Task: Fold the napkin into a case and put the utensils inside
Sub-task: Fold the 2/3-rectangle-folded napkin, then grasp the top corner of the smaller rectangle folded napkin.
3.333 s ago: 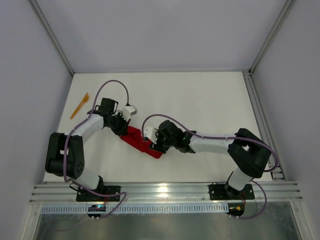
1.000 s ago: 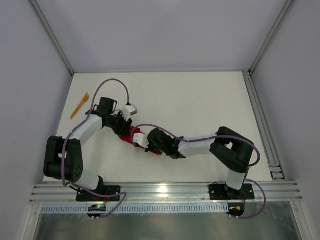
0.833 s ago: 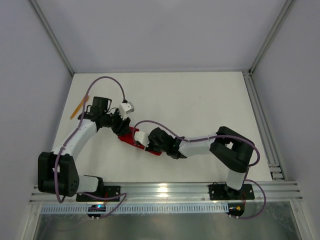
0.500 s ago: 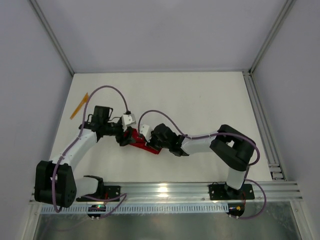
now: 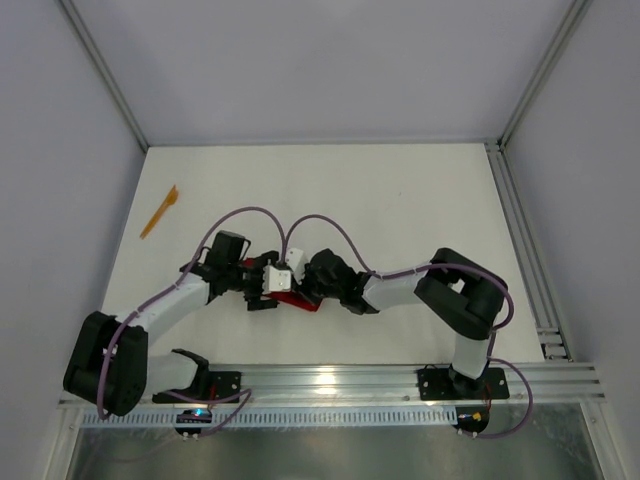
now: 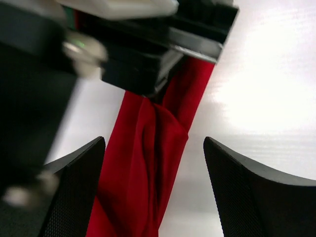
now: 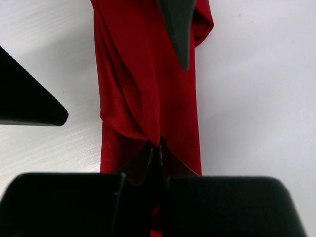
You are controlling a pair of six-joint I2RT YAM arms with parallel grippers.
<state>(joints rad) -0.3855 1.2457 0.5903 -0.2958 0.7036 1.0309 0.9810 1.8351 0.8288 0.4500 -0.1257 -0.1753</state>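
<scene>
On the white tabletop (image 5: pixel 400 220), near the front edge and left of centre, both arms converge on one spot: the left arm (image 5: pixel 165 305) reaches in from the left and the right arm (image 5: pixel 400 285) from the right, with wrists almost touching.

Between them lies the bright red cloth napkin (image 5: pixel 293 302). It is bunched into a long narrow strip with loose folds and a ridge down the middle. It is not a flat rectangular pouch, so the case is judged only partly formed.

The left gripper (image 6: pixel 154 148) is spread wide, one finger on either side of the strip and neither touching the cloth in the left wrist view. It holds nothing.

The right gripper (image 7: pixel 156 148) is pressed together, pinching a fold of the napkin at its fingertips. In the right wrist view the strip runs straight away from it.

The slim orange plastic utensil (image 5: pixel 160 211) lies well apart at the far left of the tabletop, untouched. It is too small in the top view to tell fork from spoon, or whether it is one piece or two.

Progress looks early to middle. Left to do: flatten and finish the fold into a pouch, then fetch the cutlery and slide it inside.
</scene>
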